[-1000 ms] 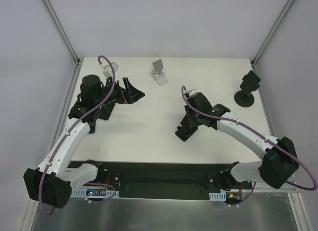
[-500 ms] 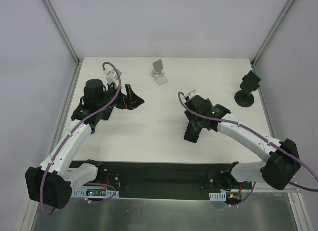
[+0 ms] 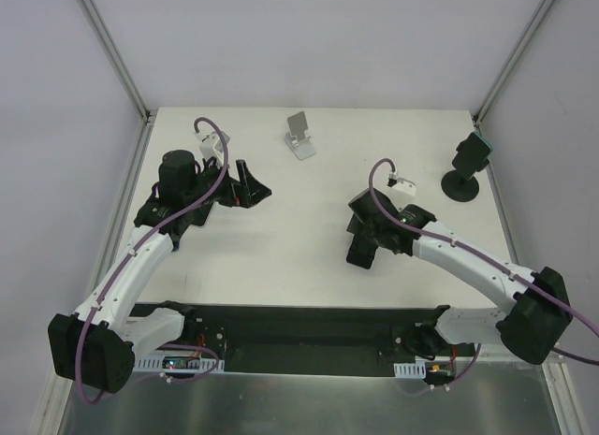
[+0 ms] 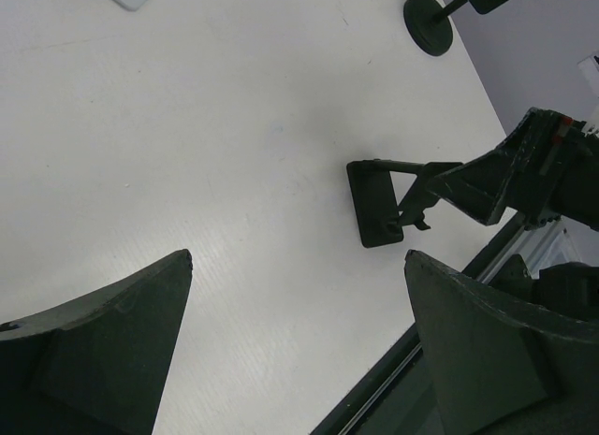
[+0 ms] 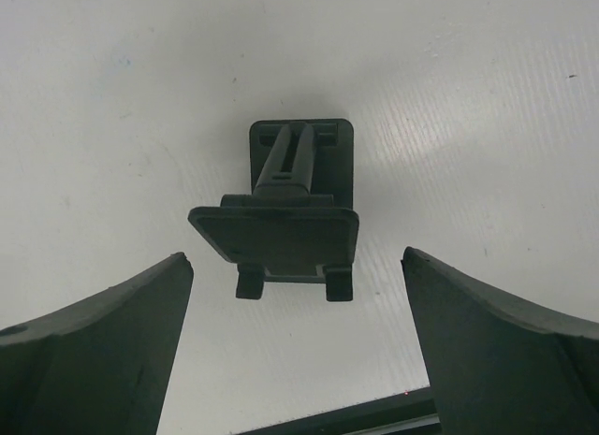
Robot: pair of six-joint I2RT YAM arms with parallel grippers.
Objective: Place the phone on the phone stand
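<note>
A black phone stand (image 5: 276,239) stands upright on the white table (image 3: 281,239), with a flat base and a tilted cradle with two small lips. It also shows in the left wrist view as the phone stand (image 4: 374,201) and from above as the phone stand (image 3: 357,257). My right gripper (image 5: 298,259) is open, its fingers on either side of the cradle and clear of it; from above the right gripper (image 3: 365,235) hangs right over the stand. A dark slab with a teal edge, apparently the phone (image 3: 473,150), sits on a round-based holder (image 3: 460,184) at the far right. My left gripper (image 3: 251,181) is open and holds nothing.
A small white and grey folding stand (image 3: 300,136) sits at the back centre. The round-based holder (image 4: 429,25) shows at the top of the left wrist view. Frame posts and walls enclose the table, and a black rail (image 3: 299,327) runs along its near edge.
My right gripper has opened and let go of the black stand, which now stands alone on the table. Its wrist has swung right. The left arm pulled back slightly, then held still.
</note>
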